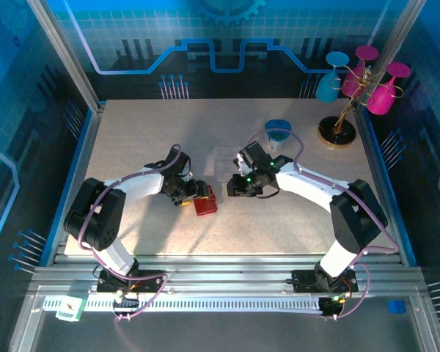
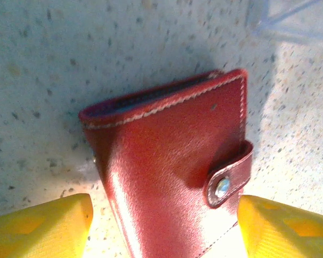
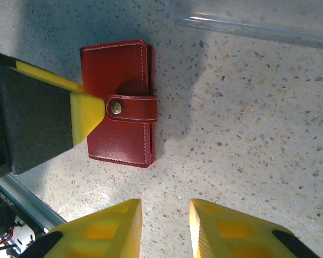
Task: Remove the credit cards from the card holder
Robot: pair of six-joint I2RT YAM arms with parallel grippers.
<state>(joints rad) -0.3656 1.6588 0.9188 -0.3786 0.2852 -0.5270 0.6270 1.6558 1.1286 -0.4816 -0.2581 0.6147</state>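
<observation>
Left wrist view: the card holder [image 2: 172, 156] lies flat on the speckled table [image 2: 43, 64], folded shut. Its strap [image 2: 229, 177] is fastened by a metal snap, lower right of centre. The left gripper [image 2: 164, 220] is spread wide and straddles it, with one yellow fingertip [image 2: 40, 228] at lower left and the other at lower right, so the red leather nearly fills the gap. I see a sliver of table between the lower-left tip and the leather; at the other tip I cannot tell whether there is contact. A dark edge shows in the holder's mouth along its upper side, and I cannot tell what it is. A corner of the clear tray [image 2: 290, 21] sits at upper right, apart from the holder.

Right wrist view: the holder is at upper left. One finger of the left gripper reaches in from the left edge, its yellow tip overlapping the leather beside the snap. The right gripper [image 3: 165, 209] is at the bottom edge, its fingers parted by a narrow gap and holding nothing. The holder lies up and to the left of it, clearly apart.

Top external view: the holder is just below centre, at the tip of the left gripper. The right gripper is to its upper right, near but not touching.
</observation>
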